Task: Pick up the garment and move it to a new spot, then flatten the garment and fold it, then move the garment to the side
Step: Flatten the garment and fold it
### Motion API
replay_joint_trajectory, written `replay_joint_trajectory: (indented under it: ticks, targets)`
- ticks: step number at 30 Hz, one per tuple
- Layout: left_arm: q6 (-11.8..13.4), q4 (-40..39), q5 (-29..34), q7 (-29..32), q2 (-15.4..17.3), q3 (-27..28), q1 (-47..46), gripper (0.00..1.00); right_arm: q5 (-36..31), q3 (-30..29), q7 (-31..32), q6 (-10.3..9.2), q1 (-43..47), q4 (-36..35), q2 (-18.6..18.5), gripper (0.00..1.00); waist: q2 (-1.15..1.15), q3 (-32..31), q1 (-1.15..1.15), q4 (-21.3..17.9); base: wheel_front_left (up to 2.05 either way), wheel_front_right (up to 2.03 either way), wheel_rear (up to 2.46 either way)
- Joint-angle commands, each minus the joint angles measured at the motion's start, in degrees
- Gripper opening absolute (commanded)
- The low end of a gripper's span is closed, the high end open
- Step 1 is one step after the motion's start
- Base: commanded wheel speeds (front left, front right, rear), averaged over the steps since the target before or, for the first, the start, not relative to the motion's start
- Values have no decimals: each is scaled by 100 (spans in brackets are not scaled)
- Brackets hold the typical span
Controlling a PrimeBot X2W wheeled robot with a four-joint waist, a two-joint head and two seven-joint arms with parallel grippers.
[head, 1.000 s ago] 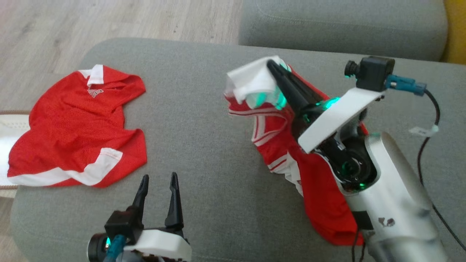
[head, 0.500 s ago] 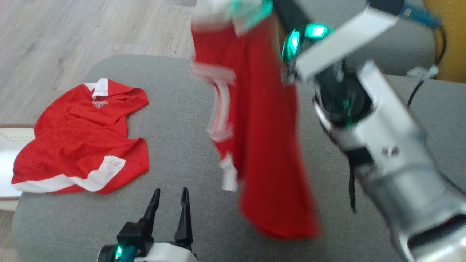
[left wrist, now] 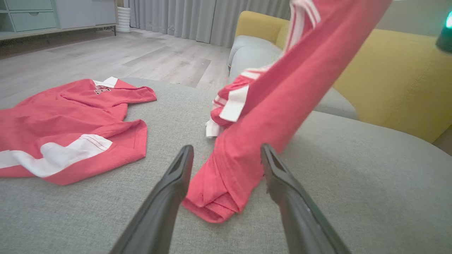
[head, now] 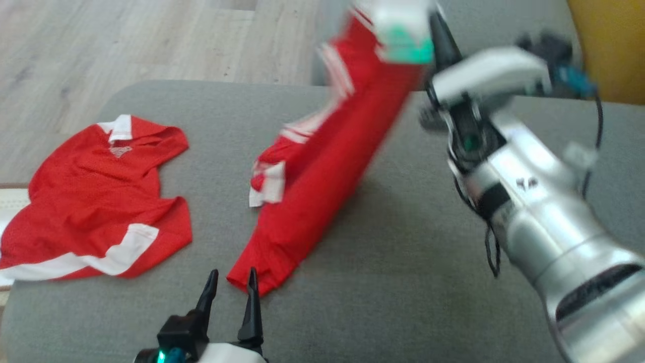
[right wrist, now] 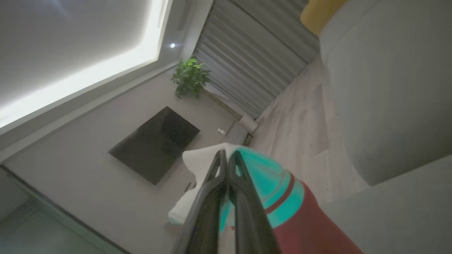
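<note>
On sofa [head: 413, 262], garment [head: 312, 171] tail now landed; right end effector [right wrist: 226, 158] pinching top.

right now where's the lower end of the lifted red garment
In the head view the garment's lower end rests on the grey cushion, just ahead of the open left gripper and right of the other red shirt.

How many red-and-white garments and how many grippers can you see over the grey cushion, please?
Red-and-white garments: 2, the lying shirt and the held garment.
Grippers: 2, the left gripper and the right gripper.
Total: 4.
</note>
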Motion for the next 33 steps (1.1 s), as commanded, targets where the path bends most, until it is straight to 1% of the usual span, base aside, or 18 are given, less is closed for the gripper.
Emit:
replay_joint_trajectory:
  ticks: [1,5,8,13,17,18,19,23,25,27,29,30,32,33]
  targets:
    - [30,-203,17,-70,-37,236,-220,100,90,20,-89,44,81,106,94,0,0,58,0,-73,0,0,0]
    - [26,-215,56,-70,-37,310,-251,100,282,-150,-220,44,557,1032,88,0,0,135,0,-212,0,0,0]
    - [6,-216,94,-70,-37,348,-267,100,446,-400,-268,44,902,1526,-1,0,0,190,0,-314,0,0,0]
    - [-41,-199,160,-70,-37,391,-308,100,699,-807,-289,44,1413,1847,-238,0,0,316,0,-508,0,0,0]
    - [-71,-179,199,-70,-37,412,-376,100,704,-1045,-291,44,1642,1930,-403,0,0,389,0,-603,0,0,0]
    - [-75,-175,205,-70,-37,419,-392,100,633,-1075,-291,44,1655,1938,-467,44,0,400,0,-615,0,0,0]
    - [-83,-169,213,-70,-37,431,-416,100,482,-1173,-292,44,1657,1947,-577,100,0,416,0,-636,0,0,0]
    - [-94,-158,221,-70,-37,444,-427,100,-489,-1228,-292,44,1492,1952,-1069,100,0,413,0,-657,0,0,0]
    - [-91,-156,222,-70,-37,441,-420,100,-1295,-1266,-292,44,1298,1946,-1397,100,0,406,0,-660,0,0,0]
    - [-80,-163,218,-70,-37,441,-411,100,-2250,-1412,-292,44,1142,1741,-1707,100,0,401,0,-662,0,0,0]
    - [-67,-174,214,-70,-37,442,-402,100,-3298,-1710,-292,44,1210,1251,-1864,100,0,401,0,-667,0,0,0]
    - [-62,-178,212,-70,-37,440,-396,100,-3867,-1930,-292,44,1338,893,-1897,100,0,402,0,-668,0,0,0]
    - [-60,-185,213,-70,-37,431,-394,100,-5088,-2521,-292,44,1798,35,-1837,100,0,420,0,-663,0,0,0]
    - [-61,-186,214,-70,-37,424,-401,100,-5717,-2870,-292,44,2116,-417,-1731,100,0,433,0,-656,0,0,0]
